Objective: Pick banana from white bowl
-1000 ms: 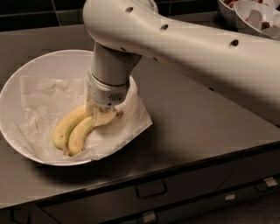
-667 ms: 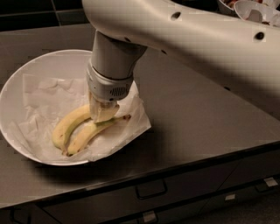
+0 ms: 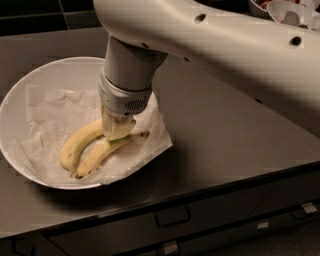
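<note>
The white bowl (image 3: 20, 107) is wide and shallow and stands at the left of the counter, lined with a crumpled white paper sheet (image 3: 55, 115). Two bananas lie side by side on the paper. The banana (image 3: 100, 156) is the nearer, slimmer one, and its long thin stem (image 3: 141, 134) pokes out to the right. The plumper banana (image 3: 77, 145) lies just behind it. My gripper (image 3: 118, 131) reaches straight down from the white arm (image 3: 210, 45) onto the bananas' stem ends and covers their necks.
The bowl sits on a dark grey counter (image 3: 225, 130) whose front edge runs above drawers with handles (image 3: 172, 217). Other white bowls (image 3: 292, 12) stand at the far right corner. The paper sheet hangs over the bowl's right rim.
The gripper has stayed low over the bananas' stem ends with almost no shift. The arm above it has risen slightly in the view. The nearer banana's stem end has moved slightly right.
</note>
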`<action>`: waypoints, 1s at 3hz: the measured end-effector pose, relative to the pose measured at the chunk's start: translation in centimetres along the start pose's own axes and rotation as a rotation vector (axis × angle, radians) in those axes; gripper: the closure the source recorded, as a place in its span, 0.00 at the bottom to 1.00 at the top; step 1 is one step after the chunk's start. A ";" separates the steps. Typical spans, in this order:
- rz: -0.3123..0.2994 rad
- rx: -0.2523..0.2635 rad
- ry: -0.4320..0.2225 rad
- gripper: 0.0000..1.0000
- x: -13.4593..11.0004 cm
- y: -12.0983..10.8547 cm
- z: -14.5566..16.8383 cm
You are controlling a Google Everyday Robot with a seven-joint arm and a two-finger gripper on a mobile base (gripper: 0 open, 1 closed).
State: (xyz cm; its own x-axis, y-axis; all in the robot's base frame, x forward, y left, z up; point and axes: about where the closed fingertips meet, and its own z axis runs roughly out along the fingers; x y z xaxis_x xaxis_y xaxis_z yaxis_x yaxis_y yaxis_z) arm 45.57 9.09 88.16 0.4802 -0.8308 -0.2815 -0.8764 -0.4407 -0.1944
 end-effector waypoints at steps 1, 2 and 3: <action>0.000 0.000 0.000 0.58 0.0 0.0 0.0; 0.000 0.000 0.000 0.36 0.0 0.0 0.0; 0.000 0.000 0.000 0.27 0.0 0.0 0.0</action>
State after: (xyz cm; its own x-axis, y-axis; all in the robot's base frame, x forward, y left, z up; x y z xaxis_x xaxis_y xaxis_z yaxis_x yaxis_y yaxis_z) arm 45.56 9.09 88.17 0.4803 -0.8307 -0.2814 -0.8763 -0.4408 -0.1945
